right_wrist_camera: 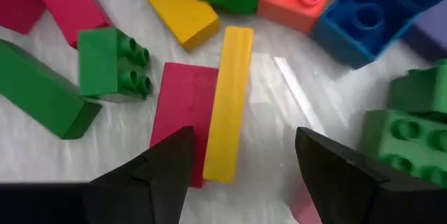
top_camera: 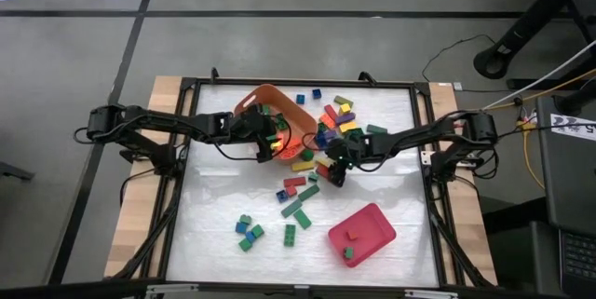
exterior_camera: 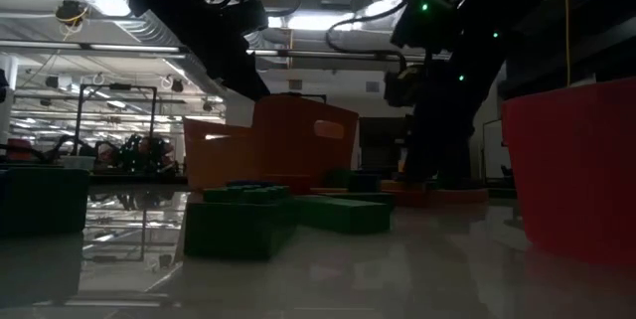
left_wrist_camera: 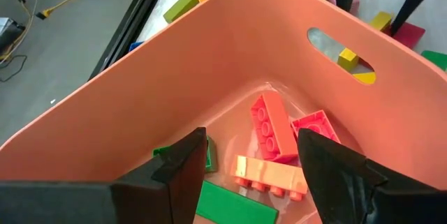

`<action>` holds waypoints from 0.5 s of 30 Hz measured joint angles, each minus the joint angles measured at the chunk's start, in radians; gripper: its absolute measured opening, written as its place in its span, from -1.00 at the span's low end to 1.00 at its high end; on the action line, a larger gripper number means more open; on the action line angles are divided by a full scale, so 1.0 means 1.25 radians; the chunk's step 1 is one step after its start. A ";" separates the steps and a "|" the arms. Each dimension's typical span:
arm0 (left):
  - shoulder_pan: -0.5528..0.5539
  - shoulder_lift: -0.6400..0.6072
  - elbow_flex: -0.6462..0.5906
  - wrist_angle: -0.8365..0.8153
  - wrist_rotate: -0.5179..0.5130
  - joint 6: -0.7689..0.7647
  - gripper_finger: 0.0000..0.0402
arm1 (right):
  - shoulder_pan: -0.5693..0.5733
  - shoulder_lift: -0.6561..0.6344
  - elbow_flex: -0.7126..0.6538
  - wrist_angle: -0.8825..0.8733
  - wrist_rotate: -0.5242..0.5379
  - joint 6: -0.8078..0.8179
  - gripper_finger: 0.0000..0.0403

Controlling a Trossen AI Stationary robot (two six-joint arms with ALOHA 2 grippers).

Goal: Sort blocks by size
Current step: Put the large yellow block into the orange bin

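Left end effector [left_wrist_camera: 244, 175] released inside the orange tub [top_camera: 270, 113] over several blocks [left_wrist_camera: 276, 130]; right end effector [right_wrist_camera: 241, 168] released above a yellow block [right_wrist_camera: 227, 102] on the worktop [top_camera: 214, 206].

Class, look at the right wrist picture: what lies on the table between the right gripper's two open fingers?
A long yellow block lies there on the table, with a pink-red block flat beside it; the right gripper hovers open above both in the right wrist view.

No legible text, label, brand, number or sign anywhere in these views, except a white printed label at the right edge of the high view.
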 joint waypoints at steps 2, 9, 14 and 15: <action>0.000 0.000 0.000 0.000 0.000 0.000 0.04 | 0.000 0.013 0.001 0.021 -0.003 -0.001 0.23; 0.000 0.000 0.000 0.000 0.000 0.000 0.04 | 0.000 0.022 0.002 0.030 0.004 0.000 0.22; 0.000 0.000 0.000 0.000 0.000 0.000 0.04 | 0.000 0.022 0.002 0.026 0.010 0.000 0.04; 0.000 0.000 0.000 0.000 0.000 0.000 0.04 | 0.000 0.022 0.002 0.027 0.010 0.000 -0.02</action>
